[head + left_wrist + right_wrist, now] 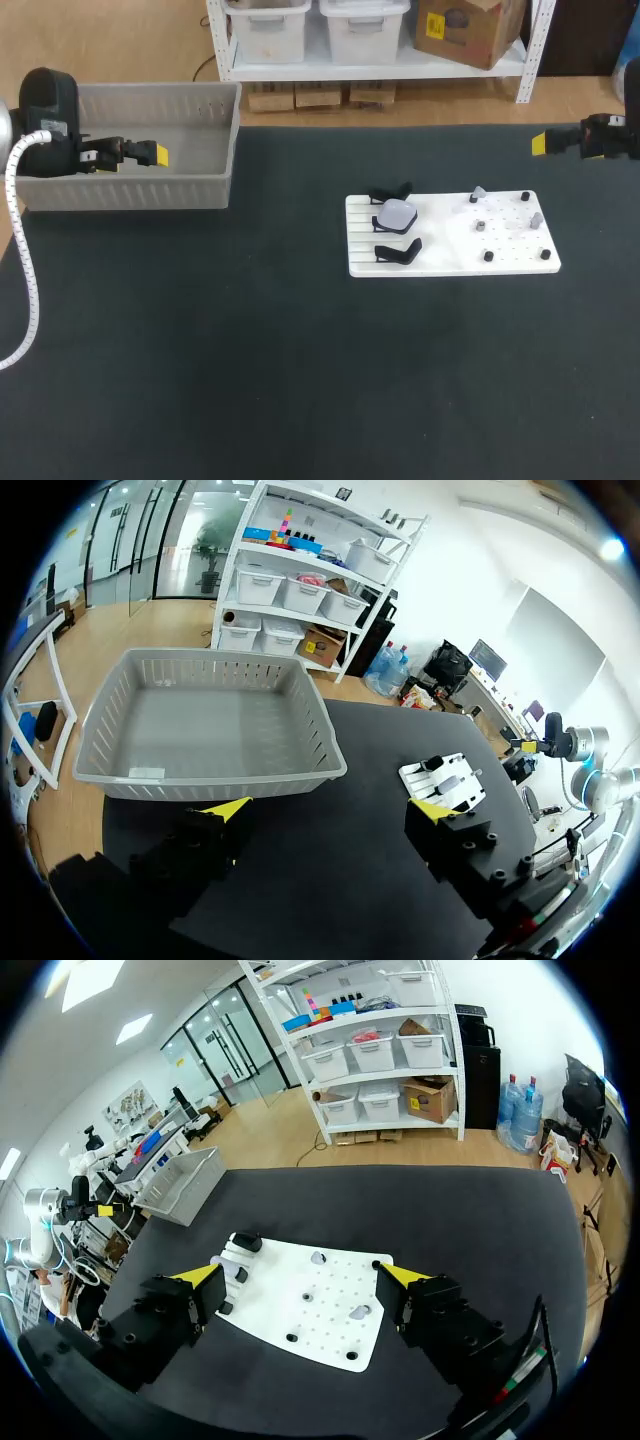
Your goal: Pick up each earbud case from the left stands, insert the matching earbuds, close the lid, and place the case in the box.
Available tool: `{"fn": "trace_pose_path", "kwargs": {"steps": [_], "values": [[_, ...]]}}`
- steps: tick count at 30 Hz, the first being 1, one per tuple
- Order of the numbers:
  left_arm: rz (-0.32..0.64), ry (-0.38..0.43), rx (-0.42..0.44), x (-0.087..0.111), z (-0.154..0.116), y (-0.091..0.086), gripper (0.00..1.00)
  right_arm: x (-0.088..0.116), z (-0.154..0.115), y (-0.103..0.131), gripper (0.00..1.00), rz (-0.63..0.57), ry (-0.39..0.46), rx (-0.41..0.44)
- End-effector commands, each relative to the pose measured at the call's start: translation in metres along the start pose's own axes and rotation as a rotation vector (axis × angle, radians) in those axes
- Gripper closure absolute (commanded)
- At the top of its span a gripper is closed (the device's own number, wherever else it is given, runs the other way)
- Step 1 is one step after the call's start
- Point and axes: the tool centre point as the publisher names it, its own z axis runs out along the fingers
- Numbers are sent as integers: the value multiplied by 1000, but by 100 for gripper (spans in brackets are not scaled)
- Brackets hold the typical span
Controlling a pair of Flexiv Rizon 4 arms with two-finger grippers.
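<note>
"One case (398, 214) is all I count. It is pale, its lid looks shut, and it sits on the middle of three black stands (397, 252) at the left end of the white board (520, 262). The other two stands look bare."

"Why perch it on a stand and not flat on the worktop (250, 350)?"

"My guess is that the stand lifts it off the board, so fingers can reach two sides of it. The small grey pieces (478, 194) among the pegs on the board's right half are probably the earbuds. They seem to be kept apart so each can be taken singly, though they are too small for me to be sure."

"And the hands?"

"The left hand (330, 810) hangs at the near wall of the grey box (130, 192) in the worktop's far left corner, well apart from the board. Its fingers are spread wide with nothing between them. The right hand (300, 1278) is out by the right edge, looking down on the board, and it too is released and empty."

"So nothing is gripped?"

"Nothing. I judge the pick-up of this case not yet begun. The box likely sits on the left so that arm can drop a finished case in with a short reach."
</note>
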Motion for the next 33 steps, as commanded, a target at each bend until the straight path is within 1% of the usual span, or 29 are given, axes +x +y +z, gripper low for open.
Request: {"fn": "trace_pose_path", "kwargs": {"steps": [1,16,17,20,22,23,24,25,28,33], "values": [[-2,5,-8,-1,0,-1,0,0,0,-1,0,-1,1,-4],[-2,5,-8,-1,0,-1,0,0,0,-1,0,-1,1,-4],[30,2,2,-2,0,-3,0,0,0,-1,0,-1,1,-4],[111,-15,75,-6,2,-11,0,0,0,-1,0,-1,1,-4],[209,-63,192,-6,2,-18,0,0,0,-1,0,-1,1,-4],[243,-70,225,-7,3,-21,0,0,0,-1,0,-1,1,-4],[295,-91,298,-7,3,-24,0,0,0,-1,0,-1,1,-4],[372,-107,363,-6,3,-29,0,0,0,-1,0,-1,1,-4],[460,-101,454,-10,8,-34,0,0,0,-1,0,-1,1,-4],[637,-82,565,-14,16,-51,0,0,0,-1,0,-1,1,-4]]}}
